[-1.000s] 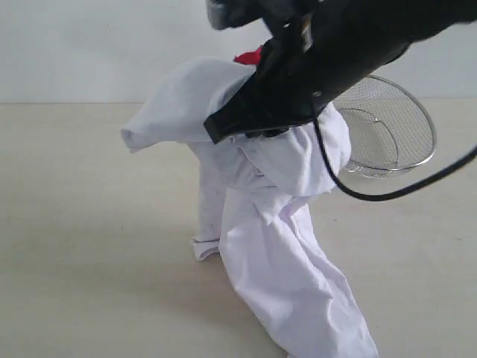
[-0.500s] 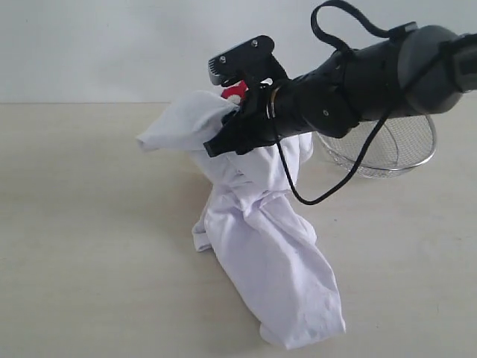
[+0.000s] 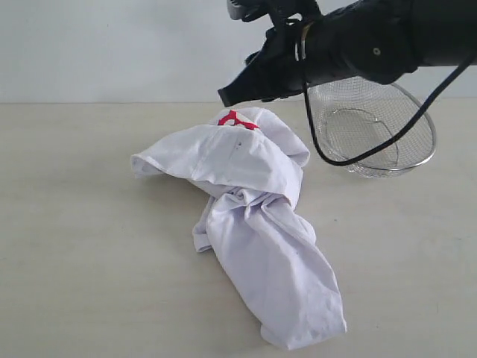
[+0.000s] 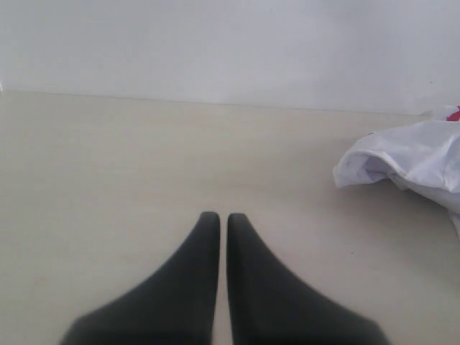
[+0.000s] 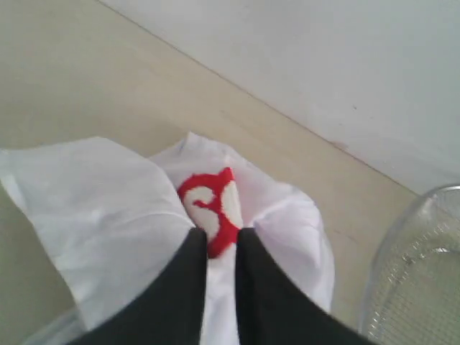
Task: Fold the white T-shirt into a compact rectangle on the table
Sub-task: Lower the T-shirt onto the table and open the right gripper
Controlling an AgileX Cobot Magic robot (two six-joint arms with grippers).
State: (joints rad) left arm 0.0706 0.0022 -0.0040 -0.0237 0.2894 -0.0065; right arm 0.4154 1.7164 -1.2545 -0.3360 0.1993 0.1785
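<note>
The left gripper point(image 4: 219, 215) is held well above a bare stretch of the pale beige surface point(image 3: 67, 239), its two dark fingers pressed together with only a hairline slit between them and nothing held. From its wrist view, one crumpled edge of the white T-shirt point(image 4: 402, 162) lies off to the side, well apart from the fingertips.

The white T-shirt point(image 3: 257, 231) lies on the surface near the middle of the exterior view, bunched and unfolded. Its upper part forms a rumpled mound with one flap reaching left. Below it the fabric twists into a knot-like gather and then spreads into a long lobe that runs toward the near right. A patch of red lettering point(image 3: 235, 119) shows at the top of the mound.

Just above that patch, apart from the cloth, hovers the right gripper point(image 3: 226, 95), reaching in from the right. In its wrist view the fingers stand slightly parted and pinch nothing, with the red lettering point(image 5: 212, 205) visible past their tips. A black cable point(image 3: 328, 155) loops down from the arm.

Farther right, a silver wire-mesh basket point(image 3: 406, 142) sits on the surface, near the shirt but not touching it.
</note>
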